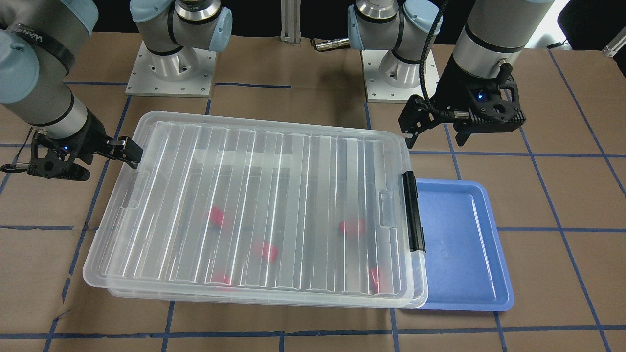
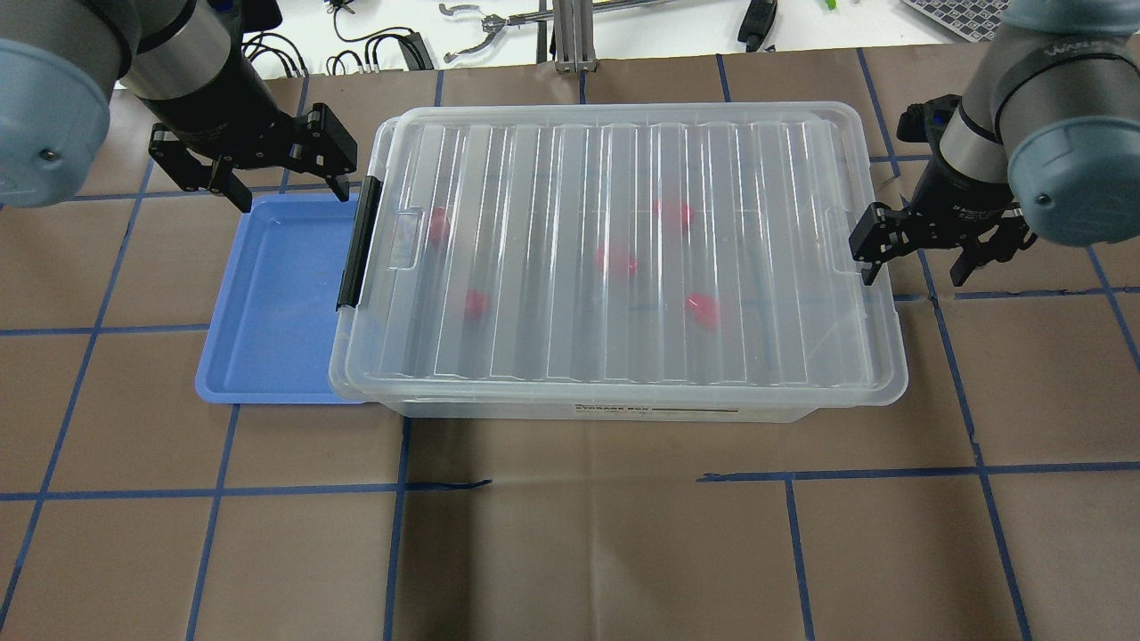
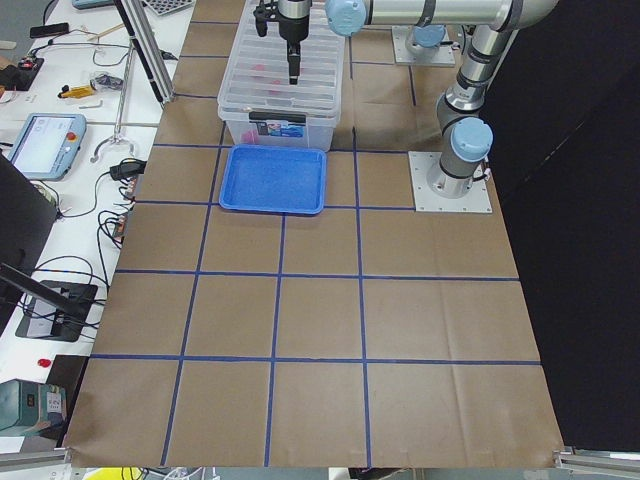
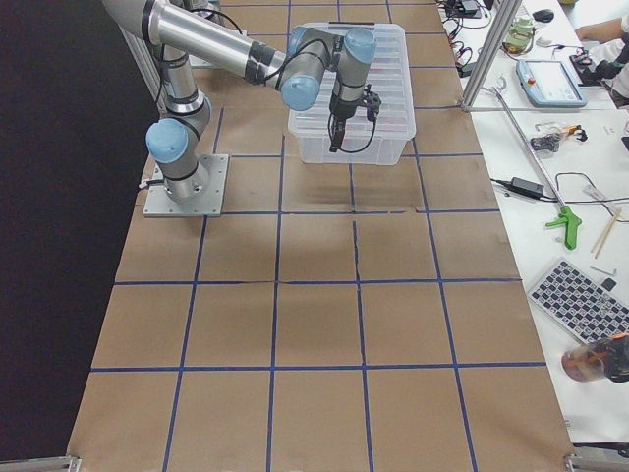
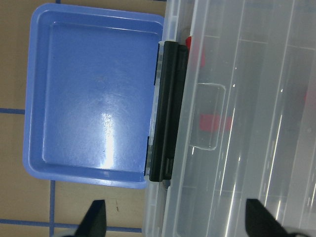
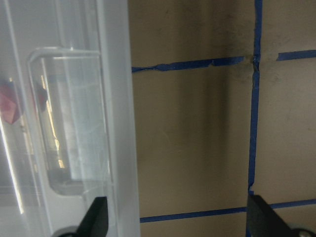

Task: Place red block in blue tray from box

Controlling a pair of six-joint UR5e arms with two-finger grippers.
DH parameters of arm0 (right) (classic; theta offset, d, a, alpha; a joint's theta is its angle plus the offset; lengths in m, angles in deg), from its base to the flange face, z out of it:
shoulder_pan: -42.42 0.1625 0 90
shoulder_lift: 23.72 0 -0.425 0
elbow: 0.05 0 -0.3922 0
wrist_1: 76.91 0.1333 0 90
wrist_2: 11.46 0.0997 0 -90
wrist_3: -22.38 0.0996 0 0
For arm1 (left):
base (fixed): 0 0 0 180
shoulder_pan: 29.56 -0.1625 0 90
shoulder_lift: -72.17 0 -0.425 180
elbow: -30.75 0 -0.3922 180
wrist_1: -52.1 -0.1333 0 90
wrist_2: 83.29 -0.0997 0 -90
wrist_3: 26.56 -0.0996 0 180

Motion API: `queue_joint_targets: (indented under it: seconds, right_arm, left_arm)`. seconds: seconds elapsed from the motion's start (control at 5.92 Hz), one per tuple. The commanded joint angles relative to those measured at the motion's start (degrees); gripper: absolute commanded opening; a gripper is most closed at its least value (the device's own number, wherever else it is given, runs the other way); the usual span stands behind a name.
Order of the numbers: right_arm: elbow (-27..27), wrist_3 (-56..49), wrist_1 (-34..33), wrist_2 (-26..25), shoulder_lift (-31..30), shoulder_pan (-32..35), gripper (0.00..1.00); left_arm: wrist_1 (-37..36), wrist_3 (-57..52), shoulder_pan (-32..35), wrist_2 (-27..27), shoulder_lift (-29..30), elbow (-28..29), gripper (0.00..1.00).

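Observation:
The box (image 2: 623, 249) is a clear bin with its ribbed lid on and a black latch bar (image 2: 359, 240) on its left short side. Several red blocks lie inside, blurred through the lid, such as one red block (image 2: 614, 261) near the middle and another red block (image 1: 352, 226). The blue tray (image 2: 276, 303) lies empty against the latch side and also shows in the left wrist view (image 5: 94, 94). My left gripper (image 2: 289, 191) is open and empty above the tray's far edge, beside the latch. My right gripper (image 2: 916, 271) is open and empty just off the box's right short side.
Brown paper with blue tape grid lines covers the table (image 2: 570, 534). The two arm bases (image 1: 171, 68) stand behind the box. Cables and tools lie on the white bench (image 2: 499, 27) past the far edge.

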Motion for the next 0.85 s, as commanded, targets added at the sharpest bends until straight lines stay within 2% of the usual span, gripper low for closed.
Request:
queue_joint_targets:
  seconds: [0.0,0.68]
  right_arm:
    - [0.5,-1.1,0.0,0.0,0.0,-1.7,1.00]
    - [0.5,-8.1,-2.6,-1.0,0.1,-4.8,1.00]
  left_arm:
    - [0.0,-0.1,0.0,0.1,0.0,0.0,0.99]
    - [-0.3,0.0,0.7,0.0,1.0,-0.1,0.99]
